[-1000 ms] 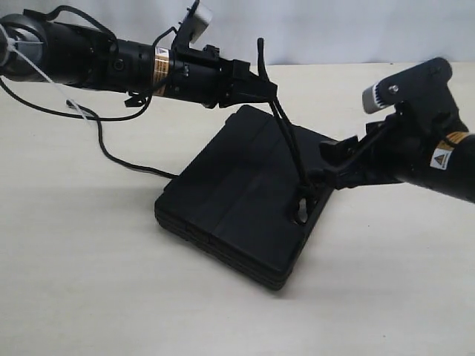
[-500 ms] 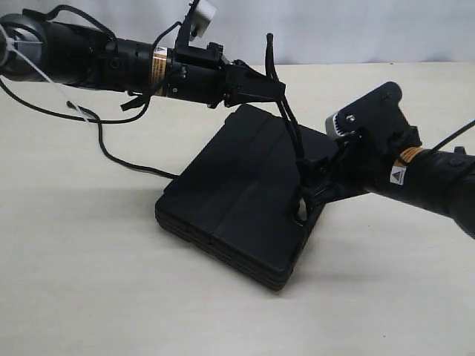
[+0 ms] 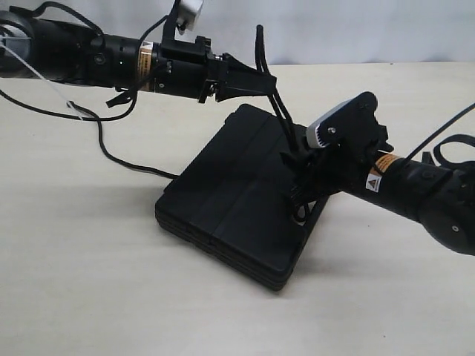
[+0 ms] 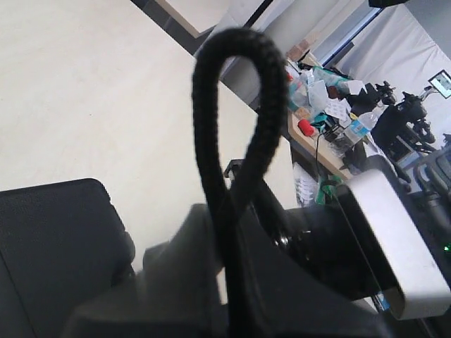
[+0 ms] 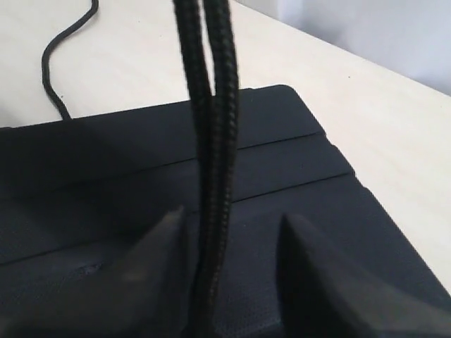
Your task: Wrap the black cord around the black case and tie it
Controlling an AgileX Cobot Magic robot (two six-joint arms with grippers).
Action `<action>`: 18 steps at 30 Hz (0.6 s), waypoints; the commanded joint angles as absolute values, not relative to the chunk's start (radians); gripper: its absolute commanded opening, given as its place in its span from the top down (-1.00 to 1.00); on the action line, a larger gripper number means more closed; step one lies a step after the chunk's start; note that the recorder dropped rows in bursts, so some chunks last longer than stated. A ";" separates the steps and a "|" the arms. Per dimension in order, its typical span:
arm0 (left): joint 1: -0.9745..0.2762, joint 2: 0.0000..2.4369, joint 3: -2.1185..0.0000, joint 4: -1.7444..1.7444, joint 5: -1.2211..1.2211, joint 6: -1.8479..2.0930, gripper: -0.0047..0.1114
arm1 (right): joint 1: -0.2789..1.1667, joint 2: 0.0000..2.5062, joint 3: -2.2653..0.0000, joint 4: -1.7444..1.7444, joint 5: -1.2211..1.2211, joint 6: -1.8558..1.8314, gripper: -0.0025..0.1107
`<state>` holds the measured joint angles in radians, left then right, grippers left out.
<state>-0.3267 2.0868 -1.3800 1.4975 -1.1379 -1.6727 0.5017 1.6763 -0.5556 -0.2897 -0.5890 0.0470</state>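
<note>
At desk (image 3: 89, 297) ctr, the black case (image 3: 230, 196) is seen lying on the pale surface, one corner turned toward the ext. camera. Its ribbed top is crossed by shallow grooves.

Above the case's far side, the black cord (image 3: 286, 122) is pinched in the left tool (image 3: 266, 80). A short doubled loop is left standing up past the tool, and in the left wrist view that loop (image 4: 271, 105) is shown arching up out of the blurred fingers, w/ a corner of the case (image 4: 49, 246) below. The tool is thus closed on the cord.

From there two strands are drawn down diagonally over the case's right part, toward the right-hand edge. Where the cord ends there cannot be told, as black is set on black.

The right tool (image 3: 298, 174) is held low over that same edge, at the strands. In the right wrist view both strands (image 5: 215, 141) are seen side by side btw. the two fingers (image 5: 313, 274). The jaws are parted, w/ a clear gap on one side of the cord, so nothing is clamped. The case (image 5: 106, 162) fills the view underneath.

The cord's other part (image 3: 111, 152) is seen trailing over the desk, left of the case.
</note>
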 commanded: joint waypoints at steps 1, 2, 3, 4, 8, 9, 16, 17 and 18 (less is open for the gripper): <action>-0.325 2.086 -1.390 1.496 -1.138 -1.641 0.92 | 0.502 1.679 -0.558 -0.301 -0.625 0.049 0.88; -0.325 2.086 -1.390 1.513 -1.135 -1.632 0.92 | 0.502 1.679 -0.558 -0.301 -0.625 0.049 0.88; -0.325 2.086 -1.390 1.528 -1.133 -1.616 0.92 | 0.502 1.679 -0.558 -0.301 -0.625 0.049 0.88; -0.325 2.086 -1.390 1.546 -1.127 -1.605 0.92 | 0.502 1.679 -0.558 -0.301 -0.625 0.049 0.88; -0.325 2.086 -1.390 1.616 -1.107 -1.596 0.92 | 0.502 1.679 -0.558 -0.301 -0.627 0.049 0.88; -0.325 2.086 -1.390 1.631 -1.106 -1.596 0.92 | 0.502 1.679 -0.558 -0.301 -0.627 0.049 0.88; -0.325 2.086 -1.390 1.744 -1.112 -1.596 0.92 | 0.502 1.679 -0.558 -0.251 -0.627 0.049 0.88; -0.325 2.086 -1.390 1.744 -1.112 -1.596 0.92 | 0.502 1.679 -0.558 -0.248 -0.627 0.049 0.88; -0.325 2.086 -1.390 1.744 -1.112 -1.594 0.92 | 0.502 1.679 -0.558 -0.248 -0.627 0.049 0.88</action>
